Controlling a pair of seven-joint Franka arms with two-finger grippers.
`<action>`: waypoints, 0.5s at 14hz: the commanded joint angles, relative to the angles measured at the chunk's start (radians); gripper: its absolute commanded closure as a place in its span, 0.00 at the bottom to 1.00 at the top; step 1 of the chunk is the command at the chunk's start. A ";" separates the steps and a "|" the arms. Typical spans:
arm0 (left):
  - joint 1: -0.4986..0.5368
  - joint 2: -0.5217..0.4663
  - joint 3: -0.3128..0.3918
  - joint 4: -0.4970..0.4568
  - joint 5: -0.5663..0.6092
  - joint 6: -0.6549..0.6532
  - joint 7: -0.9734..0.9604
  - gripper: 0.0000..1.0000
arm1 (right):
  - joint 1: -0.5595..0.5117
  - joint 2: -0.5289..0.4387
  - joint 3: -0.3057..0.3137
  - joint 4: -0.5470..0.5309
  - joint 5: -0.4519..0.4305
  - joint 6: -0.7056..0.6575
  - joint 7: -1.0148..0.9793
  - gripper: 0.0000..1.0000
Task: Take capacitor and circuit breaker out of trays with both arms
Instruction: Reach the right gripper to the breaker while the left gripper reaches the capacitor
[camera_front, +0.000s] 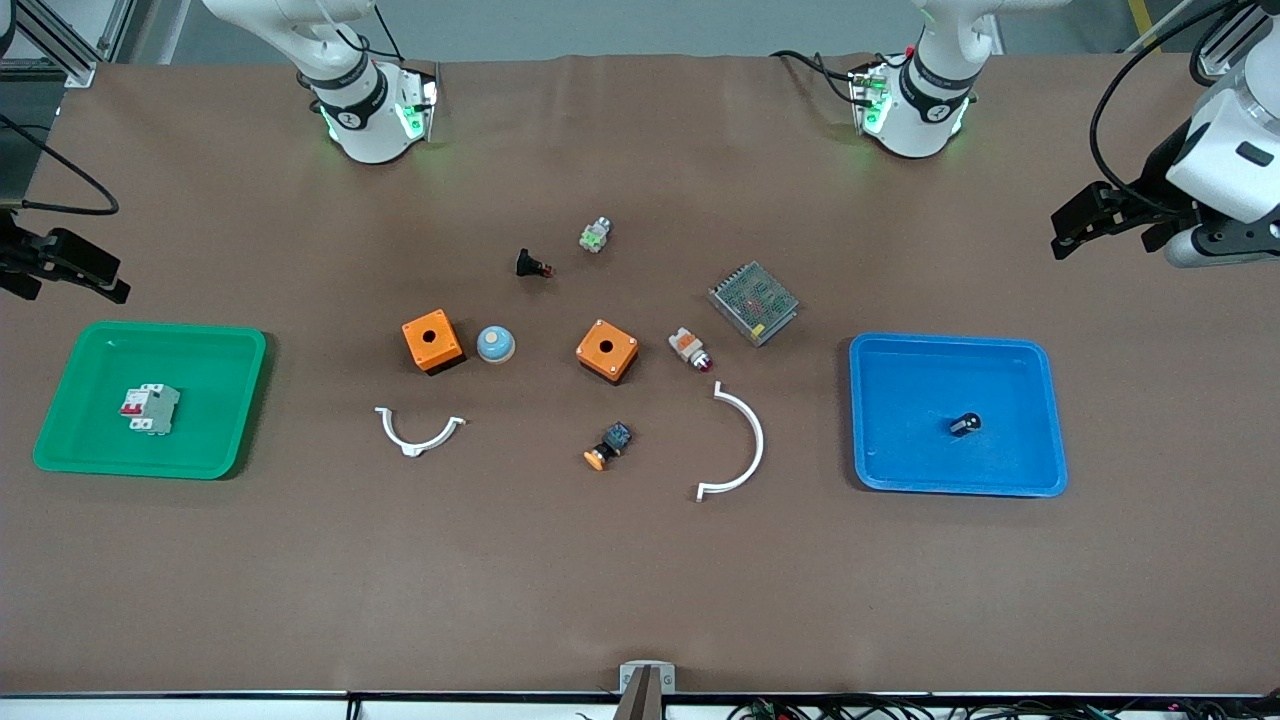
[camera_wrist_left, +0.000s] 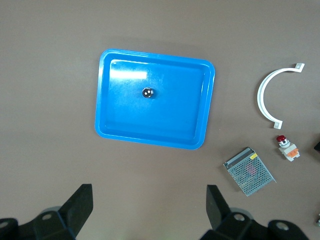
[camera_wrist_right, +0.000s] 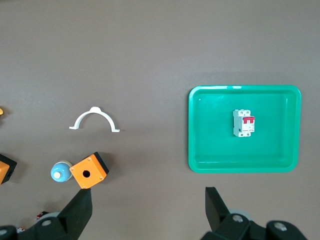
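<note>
The capacitor (camera_front: 965, 424), likely light, hard and prone to rolling, is lying in the blue tray (camera_front: 1045, 420) at the frame's right; pinch its sides. The circuit breaker (camera_front: 150, 409), a rigid block, is sitting in the green tray (camera_front: 60, 420) at the frame's left; grip its flat flanks. Both the left gripper (camera_wrist_left: 150, 205) and right gripper (camera_wrist_right: 149, 205) are hanging above with fingers spread. Only the wrist views are showing the parts squarely from above.

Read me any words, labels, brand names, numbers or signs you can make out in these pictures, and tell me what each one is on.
No text can be read in any view.
circuit breaker in the green tray: small markings on its face, too small to read.
mesh-covered metal box: yellow sticker, too small to read.
capacitor in the blue tray: no marking visible.
Robot bases: round badge by the green lights, not legible.
</note>
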 joint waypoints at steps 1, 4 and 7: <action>-0.001 0.009 0.003 0.023 0.014 -0.021 0.014 0.00 | -0.002 0.011 0.000 0.040 0.001 -0.017 0.009 0.00; 0.002 0.062 0.007 0.055 0.016 -0.021 0.041 0.00 | -0.002 0.011 0.000 0.040 -0.001 -0.017 0.009 0.00; 0.031 0.188 0.012 0.057 0.005 0.003 0.069 0.00 | 0.001 0.036 0.000 0.040 -0.001 -0.015 0.012 0.00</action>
